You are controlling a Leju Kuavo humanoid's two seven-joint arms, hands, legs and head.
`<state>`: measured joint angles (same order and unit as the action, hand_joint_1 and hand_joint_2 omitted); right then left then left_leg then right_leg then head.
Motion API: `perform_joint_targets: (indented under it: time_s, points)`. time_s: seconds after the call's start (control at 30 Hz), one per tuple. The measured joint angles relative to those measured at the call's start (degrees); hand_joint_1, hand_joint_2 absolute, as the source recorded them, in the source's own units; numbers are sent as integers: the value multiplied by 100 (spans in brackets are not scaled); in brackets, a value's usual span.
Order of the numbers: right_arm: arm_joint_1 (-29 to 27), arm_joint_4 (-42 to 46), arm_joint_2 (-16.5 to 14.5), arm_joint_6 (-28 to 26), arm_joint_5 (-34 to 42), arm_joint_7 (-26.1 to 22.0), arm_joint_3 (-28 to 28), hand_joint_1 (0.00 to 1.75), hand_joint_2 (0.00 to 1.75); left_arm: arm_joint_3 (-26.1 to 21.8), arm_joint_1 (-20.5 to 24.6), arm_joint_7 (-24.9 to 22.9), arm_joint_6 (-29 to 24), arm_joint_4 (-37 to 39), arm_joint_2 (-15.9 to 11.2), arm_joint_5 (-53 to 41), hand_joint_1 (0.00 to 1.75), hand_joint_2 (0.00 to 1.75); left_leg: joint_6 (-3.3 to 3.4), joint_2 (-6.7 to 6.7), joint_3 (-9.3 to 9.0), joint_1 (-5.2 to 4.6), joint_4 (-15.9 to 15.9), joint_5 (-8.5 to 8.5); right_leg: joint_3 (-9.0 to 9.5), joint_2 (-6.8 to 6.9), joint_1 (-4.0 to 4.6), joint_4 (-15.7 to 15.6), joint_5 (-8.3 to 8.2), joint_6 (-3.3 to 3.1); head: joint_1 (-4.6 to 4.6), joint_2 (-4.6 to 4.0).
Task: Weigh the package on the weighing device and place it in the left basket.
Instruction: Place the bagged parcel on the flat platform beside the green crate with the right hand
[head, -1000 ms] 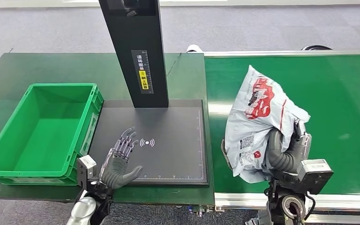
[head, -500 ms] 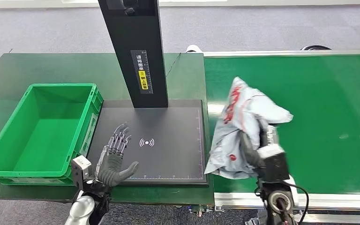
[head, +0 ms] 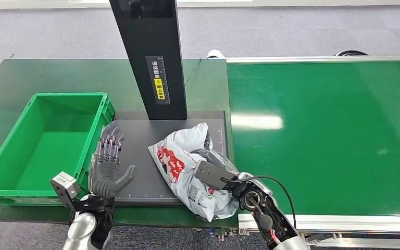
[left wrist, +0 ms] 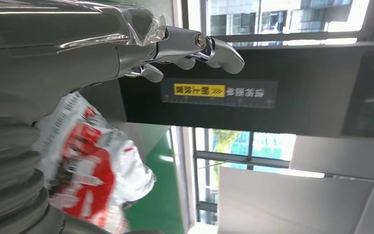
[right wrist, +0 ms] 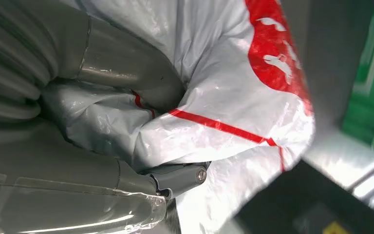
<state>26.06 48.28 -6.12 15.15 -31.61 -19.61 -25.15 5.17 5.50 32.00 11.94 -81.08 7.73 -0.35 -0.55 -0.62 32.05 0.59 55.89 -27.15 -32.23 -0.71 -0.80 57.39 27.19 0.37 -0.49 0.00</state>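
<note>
A: Item one, the package (head: 187,166)?
B: A grey-white plastic mailer with red print is recorded at lower centre of the head view, lying on the right part of the black weighing device (head: 151,156), its lower right end overhanging the platform's front edge. It is also seen in the left wrist view (left wrist: 90,161) and the right wrist view (right wrist: 233,87).

A: The right hand (head: 216,174)?
B: It is entered at lower centre-right, closed on the package; in the right wrist view its fingers (right wrist: 126,68) are pressed into the crumpled plastic.

A: The left hand (head: 109,166)?
B: It is listed at lower left, held open with fingers spread and upright over the platform's left edge. Nothing is held.

A: The left basket (head: 26,172)?
B: A green crate is noted at centre left, set just beside the weighing device on the dark green worktop (head: 41,73).

A: Remaining fixtures?
B: A black column (head: 151,57) is logged at upper centre, rising from the platform's rear, and a green conveyor belt (head: 333,130) occupies the right half.
</note>
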Motion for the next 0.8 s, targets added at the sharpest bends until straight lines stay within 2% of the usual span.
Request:
perform_joint_targets:
  time_s: [0.23,0.37,0.43,0.53,0.73,0.8]
  points:
    - [366,-735,-120,260,328,-435,-321,175,175,-1,36,0,-52,-54,-7,56,0,175,0,0,-3,0,0,0,2,0,0,0,0,0,1,0]
    - [378,-829,-125,283,584,-932,-342,175,175,2,28,23,-68,-56,-15,65,0,175,0,0,-1,0,1,-1,1,0,0,0,0,0,2,0]
    - [352,-834,-123,144,700,-1241,-335,175,175,6,6,66,-71,-56,-20,78,0,175,0,-1,-1,0,1,-1,0,0,0,0,0,0,2,0]
    - [296,-831,-115,-371,740,-1520,-272,175,175,15,-40,113,-69,-58,-25,91,0,175,0,-1,0,0,1,-1,-1,0,0,0,0,0,2,0]
    - [218,-808,-101,-906,710,-1645,-105,173,175,44,-55,116,-62,-58,-28,98,0,175,0,-1,0,0,2,0,-1,1,0,0,0,0,1,0]
    - [169,-759,-101,-1210,697,-1680,-39,123,175,61,-54,116,-54,-58,-28,98,0,175,0,-2,1,0,2,0,-1,2,0,0,0,0,1,0]
